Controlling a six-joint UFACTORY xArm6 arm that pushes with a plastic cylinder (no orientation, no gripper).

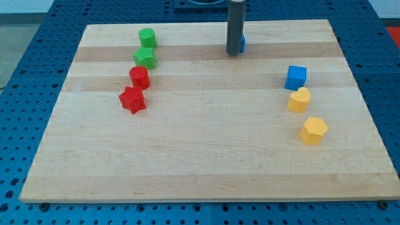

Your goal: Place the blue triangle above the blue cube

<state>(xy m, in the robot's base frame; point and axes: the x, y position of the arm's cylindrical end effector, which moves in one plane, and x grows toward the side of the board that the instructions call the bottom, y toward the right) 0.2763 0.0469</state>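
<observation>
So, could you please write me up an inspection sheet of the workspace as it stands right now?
Surface: wooden board, flat, on a blue perforated table.
Job's things: blue cube at the view's right; blue triangle near the view's top, mostly hidden behind the rod.
Clutter: green cylinder, green star, red cylinder and red star in a column at the view's left; yellow heart and yellow hexagon below the blue cube.
Gripper: none fitted; my tip is against the blue triangle's left side.
Cables: nothing seen.
Surroundings: grey shows past the table at the view's top corners.
</observation>
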